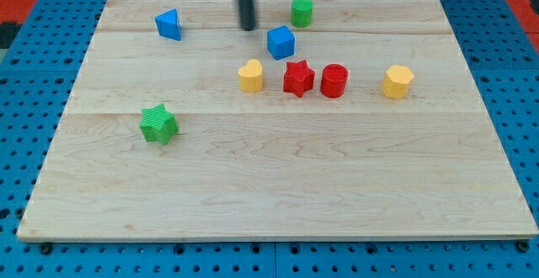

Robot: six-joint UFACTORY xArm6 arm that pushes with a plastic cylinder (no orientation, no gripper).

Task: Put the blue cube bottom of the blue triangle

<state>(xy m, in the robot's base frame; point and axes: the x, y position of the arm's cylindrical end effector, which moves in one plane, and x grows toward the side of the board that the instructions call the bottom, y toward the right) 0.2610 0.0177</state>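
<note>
Eight small blocks sit on a pale wooden surface. My tip, a plain dark rod with no jaws, stands at the far side, just left of the blue cube. The blue triangle lies well apart at far left. A red star sits near the cube.
</note>
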